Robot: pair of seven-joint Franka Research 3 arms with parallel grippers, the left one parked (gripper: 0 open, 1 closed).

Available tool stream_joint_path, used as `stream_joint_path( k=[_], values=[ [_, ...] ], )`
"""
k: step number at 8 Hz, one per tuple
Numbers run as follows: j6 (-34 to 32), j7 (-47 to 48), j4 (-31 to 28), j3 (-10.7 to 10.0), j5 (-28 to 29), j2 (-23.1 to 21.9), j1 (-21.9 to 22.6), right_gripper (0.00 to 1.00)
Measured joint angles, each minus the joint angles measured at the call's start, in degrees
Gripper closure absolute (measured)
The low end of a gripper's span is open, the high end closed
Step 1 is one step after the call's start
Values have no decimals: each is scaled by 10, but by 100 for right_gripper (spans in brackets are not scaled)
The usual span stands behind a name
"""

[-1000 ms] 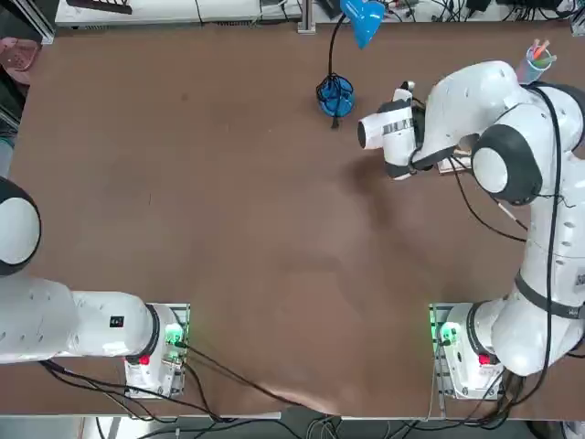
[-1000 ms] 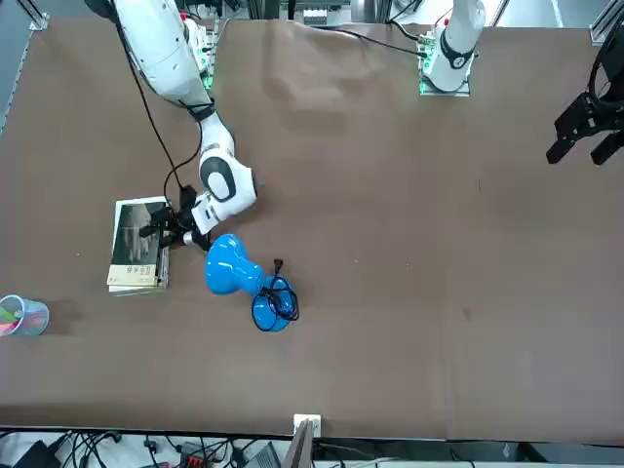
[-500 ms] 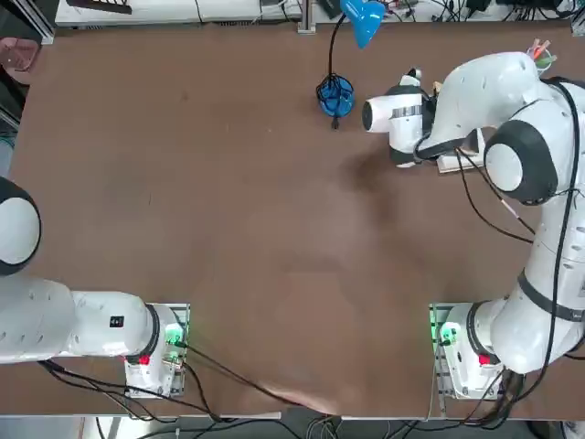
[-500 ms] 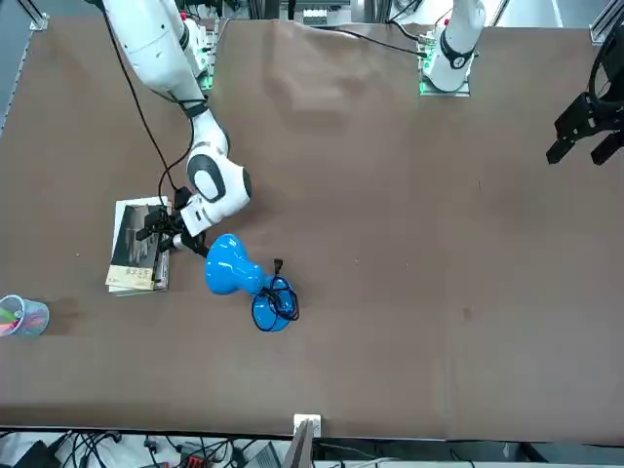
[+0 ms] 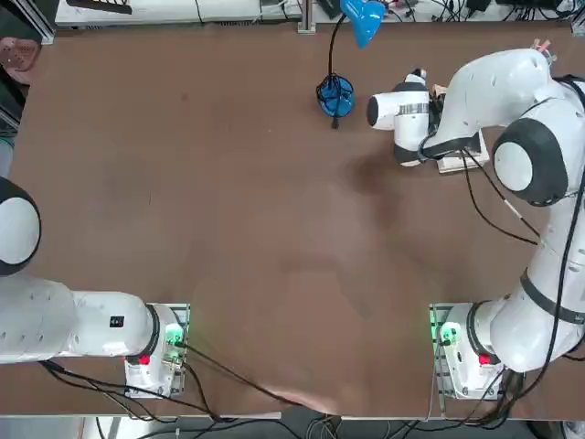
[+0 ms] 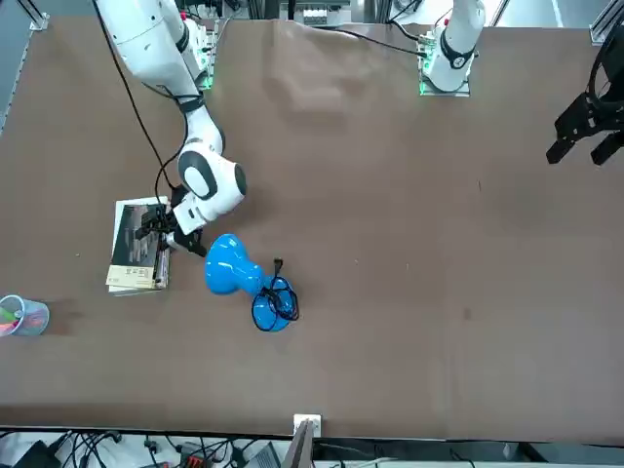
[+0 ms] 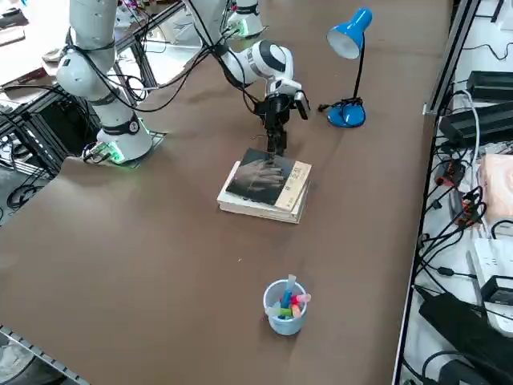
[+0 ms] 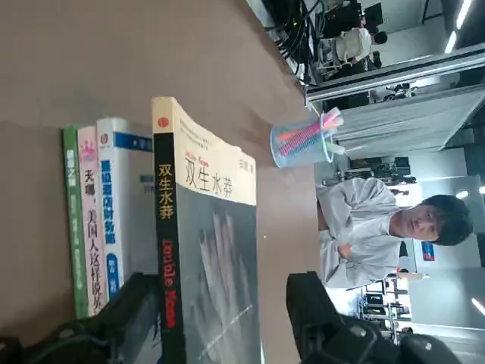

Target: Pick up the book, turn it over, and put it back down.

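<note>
Since a second ago our gripper (image 7: 275, 143) has stayed over the book (image 7: 264, 187) at upper right; fingers (image 8: 125, 318) open astride the top volume, grasp pending, so we close next.

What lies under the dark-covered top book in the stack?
Under the top book lie three more books, spines showing: blue-and-white, pink, green. Their covers are hidden. The right gripper straddles the top book's edge, fingers open.
</note>
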Motion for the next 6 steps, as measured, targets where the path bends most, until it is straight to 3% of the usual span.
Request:
stream_joint_path(
  k=[6],
  values=[
    [47,-11,-50,1,0,-56,-5,0]
  ],
)
